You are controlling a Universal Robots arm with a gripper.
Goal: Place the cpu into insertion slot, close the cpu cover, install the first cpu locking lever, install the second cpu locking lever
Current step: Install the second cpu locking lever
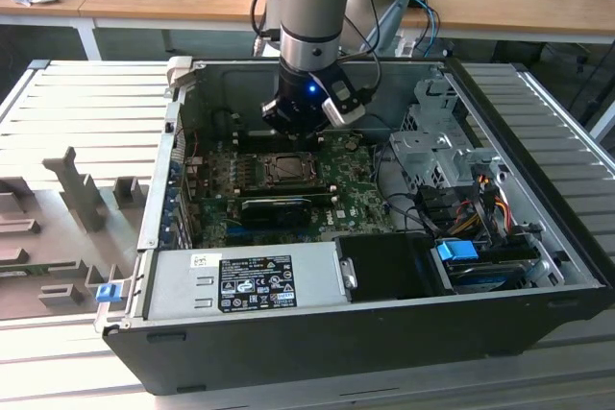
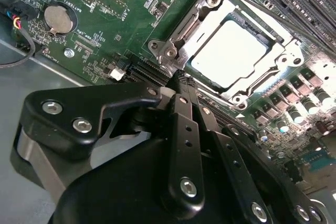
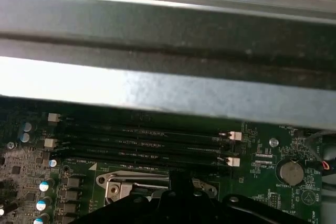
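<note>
Now hovering gripper (image 2: pixel 180 80) beside the cpu cover (image 2: pixel 262 43), fingers (image 2: pixel 185 124) pressed together (cpu (image 2: pixel 236 51) sitting in the insertion slot (image 1: pixel 287 169)), cover lying flat.

A grey ribbed work surface (image 1: pixel 86 103) carries an open black computer case (image 1: pixel 317 343) lying on its side. On that surface, towards the exterior view's left, stand grey moulded fixture blocks (image 1: pixel 82 189) with a small blue clip (image 1: pixel 106 291) beside the case's corner. Inside the case, the green motherboard (image 1: pixel 356 204) lies flat on the floor of the chassis, a silver power supply (image 1: pixel 245 280) sits along the near wall, and a metal drive cage (image 1: pixel 437 146) stands at the exterior view's right.
</note>
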